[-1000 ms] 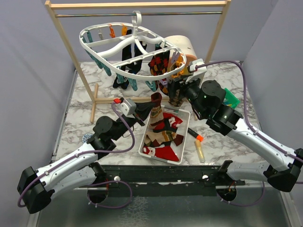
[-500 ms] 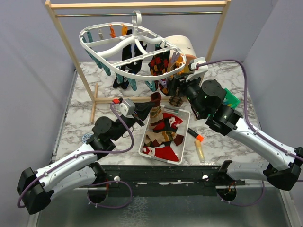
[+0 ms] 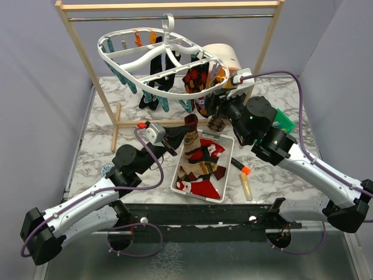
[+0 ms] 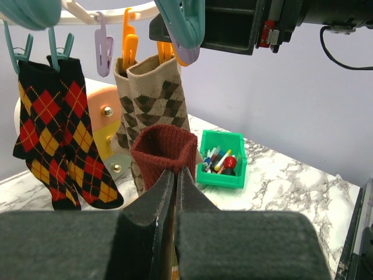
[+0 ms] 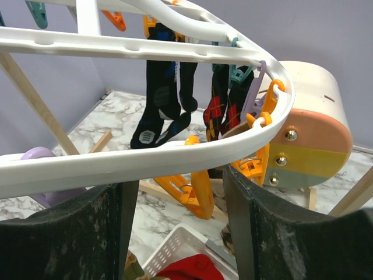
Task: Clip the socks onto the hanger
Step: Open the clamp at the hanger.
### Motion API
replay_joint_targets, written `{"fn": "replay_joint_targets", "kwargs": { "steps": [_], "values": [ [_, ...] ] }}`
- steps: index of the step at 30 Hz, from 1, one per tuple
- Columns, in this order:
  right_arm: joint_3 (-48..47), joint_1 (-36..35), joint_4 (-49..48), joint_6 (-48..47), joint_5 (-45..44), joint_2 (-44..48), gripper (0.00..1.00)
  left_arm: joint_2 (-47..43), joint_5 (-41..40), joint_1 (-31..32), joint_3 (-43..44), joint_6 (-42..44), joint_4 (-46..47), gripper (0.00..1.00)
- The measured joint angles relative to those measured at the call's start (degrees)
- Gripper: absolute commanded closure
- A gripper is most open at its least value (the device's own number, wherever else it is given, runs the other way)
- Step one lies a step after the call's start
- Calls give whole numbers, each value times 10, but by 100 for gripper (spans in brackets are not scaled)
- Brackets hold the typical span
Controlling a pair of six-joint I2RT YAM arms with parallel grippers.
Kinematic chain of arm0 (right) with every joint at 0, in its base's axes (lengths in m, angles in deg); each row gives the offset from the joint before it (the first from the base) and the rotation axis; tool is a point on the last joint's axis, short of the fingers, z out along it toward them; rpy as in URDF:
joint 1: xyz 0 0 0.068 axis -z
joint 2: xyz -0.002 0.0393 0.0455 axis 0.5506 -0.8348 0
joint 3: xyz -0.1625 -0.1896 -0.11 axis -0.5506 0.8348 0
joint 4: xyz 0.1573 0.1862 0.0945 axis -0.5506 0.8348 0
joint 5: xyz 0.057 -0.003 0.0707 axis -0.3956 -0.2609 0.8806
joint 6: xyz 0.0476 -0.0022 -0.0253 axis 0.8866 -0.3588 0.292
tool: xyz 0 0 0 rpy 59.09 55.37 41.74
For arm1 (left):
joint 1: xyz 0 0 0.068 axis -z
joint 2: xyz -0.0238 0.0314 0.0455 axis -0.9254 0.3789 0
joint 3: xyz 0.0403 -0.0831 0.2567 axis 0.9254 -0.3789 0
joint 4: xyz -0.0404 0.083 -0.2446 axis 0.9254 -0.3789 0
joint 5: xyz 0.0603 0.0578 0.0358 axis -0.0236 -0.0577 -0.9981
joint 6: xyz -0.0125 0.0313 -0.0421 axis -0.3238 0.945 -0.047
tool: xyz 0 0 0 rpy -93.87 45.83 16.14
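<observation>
1. Socks (image 3: 158, 73) hang clipped under the hanger (image 5: 175, 153): six of them, in three pairs.
2. One black pair (image 5: 166, 99) hangs under the hanger's middle ribs. One red-and-black argyle pair (image 4: 58, 134) hangs on teal clips toward the hanger's right end. One tan argyle pair (image 4: 154, 93) hangs on orange clips at the hanger's right rim.
3. One lilac clip (image 4: 103, 52) hangs from the hanger between the two argyle pairs.
4. A seventh piece, one striped sock with a dark red cuff (image 4: 163, 146), stands cuff-up below the hanger's right end. The left gripper (image 4: 176, 175) has its jaws pinched tight on the cuff.
5. The right gripper (image 5: 182, 184) sits just beneath the hanger's near right rim with its two fingers spread wide. The rim crosses above the gap. One orange clip (image 5: 192, 198) hangs in the gap and touches neither finger.
6. More socks lie heaped in one white bin (image 3: 228, 166) below the hanger's near edge; their number cannot be told.
7. The hanger's single hook (image 3: 168, 23) is over the one metal rod (image 3: 116, 18) of the wooden rack (image 3: 233, 4).
</observation>
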Motion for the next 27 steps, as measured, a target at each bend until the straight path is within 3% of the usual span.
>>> {"fn": "replay_joint_targets", "kwargs": {
  "steps": [20,27],
  "values": [
    [-6,0,0,2,-2,-7,49,-3,0,0,-1,0,0,100],
    [-6,0,0,2,-2,-8,47,-3,0,0,-1,0,0,100]
  ]
}}
